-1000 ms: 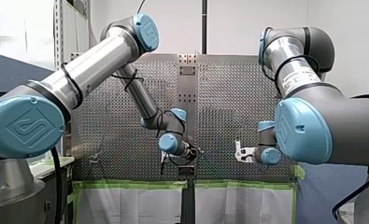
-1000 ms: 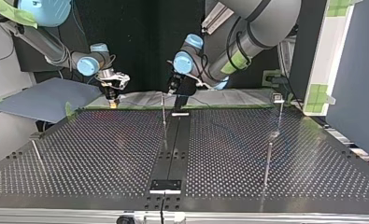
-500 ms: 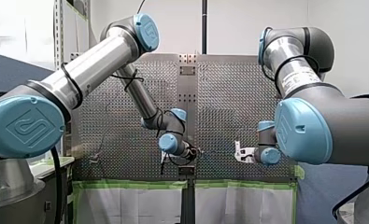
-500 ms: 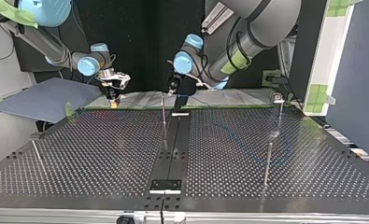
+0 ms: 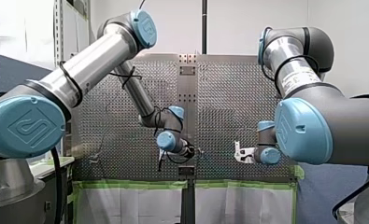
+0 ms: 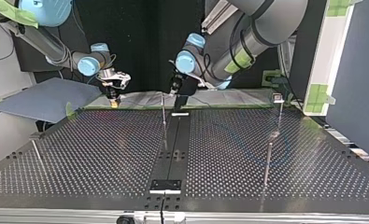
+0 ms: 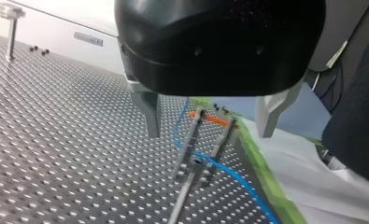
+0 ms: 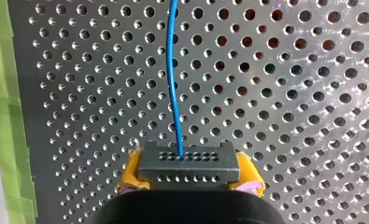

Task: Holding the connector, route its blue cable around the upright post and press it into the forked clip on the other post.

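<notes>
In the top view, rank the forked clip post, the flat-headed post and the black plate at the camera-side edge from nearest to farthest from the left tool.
1. Forked clip post, centre, just beside my left tool.
2. Flat-headed post, view's right, by the far edge.
3. Black plate, centre of the camera-side edge.

My left arm (image 5: 93,60) reaches from the view's left to the perforated table's (image 5: 229,107) central strip (image 5: 187,93), with my left gripper (image 5: 194,151) near the green-taped edge (image 5: 126,184). My right gripper (image 5: 238,153), pale, sits well apart from it, further right.
</notes>
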